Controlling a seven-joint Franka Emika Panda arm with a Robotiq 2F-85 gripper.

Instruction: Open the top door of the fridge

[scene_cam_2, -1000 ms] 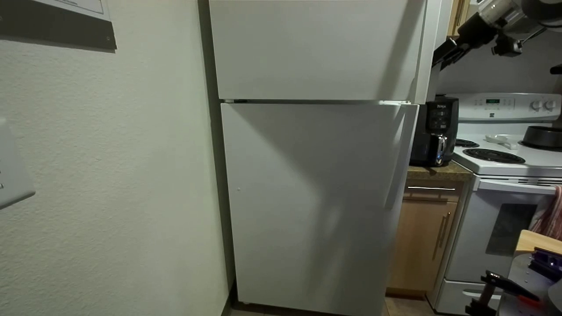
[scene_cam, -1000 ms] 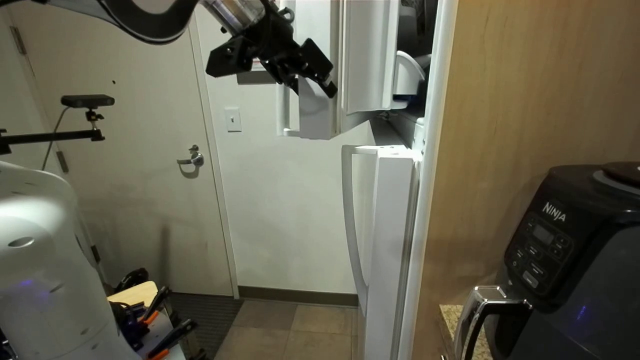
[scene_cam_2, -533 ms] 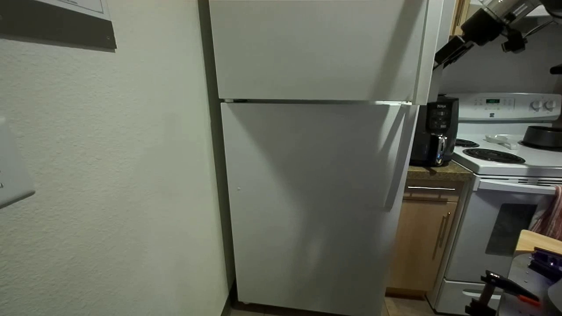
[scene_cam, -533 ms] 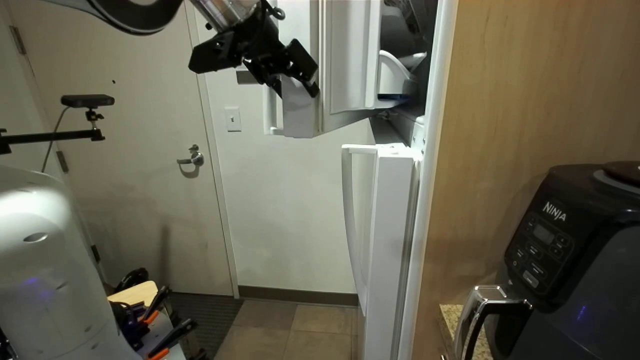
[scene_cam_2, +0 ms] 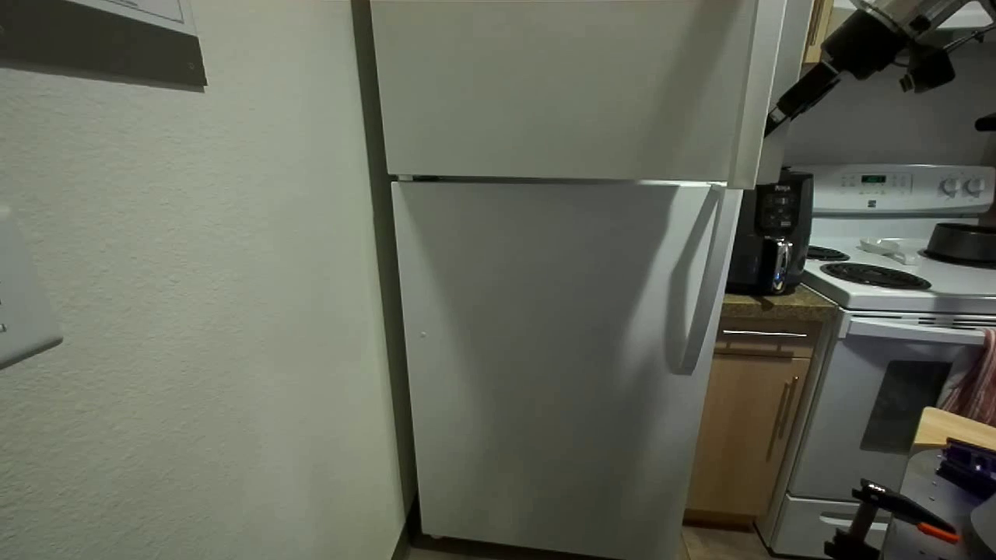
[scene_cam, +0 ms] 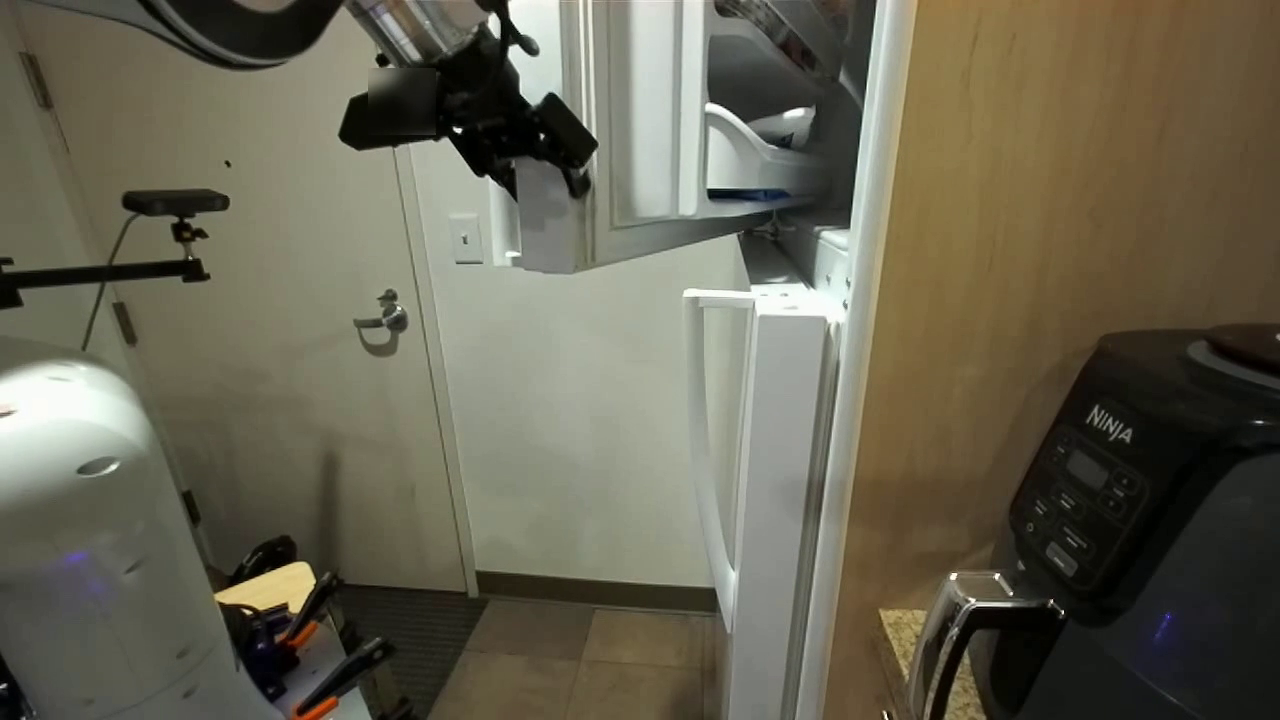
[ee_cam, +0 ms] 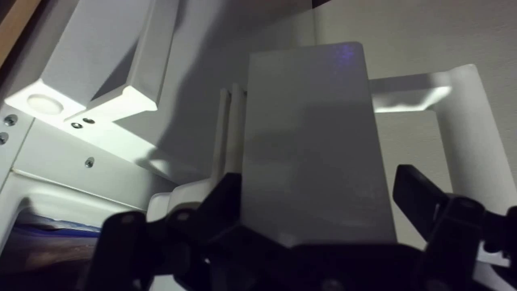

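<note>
- Gripper (ee_cam: 318, 180): spread, astride the free edge of the top door (scene_cam_2: 560, 89); one of its fingers (ee_cam: 227, 198) lies by the inner face, its mate toward the handle (ee_cam: 468, 129), and the wrist view's gap on the handle side means you pinch nothing
- Top door: ajar, angled out from the fridge (scene_cam_2: 560, 257), its shelf (scene_cam: 735, 165) exposed; the lower door (scene_cam: 778, 500) beneath it is closed
- Step in hand: judged to be widening the opening; let your inner finger push against the inner face, with no squeeze needed
- Path: the door seems to turn on the side by the wall (scene_cam_2: 257, 272), so trace an arc and rotate your wrist with it; a straight pull would likely slip off the edge
- Caution: you cannot tell whether the outer finger reaches inside the handle's loop; if it does, twisting could snag it, so check before you back out
- Limit: slow down as the handle nears the wall, which it could strike
</note>
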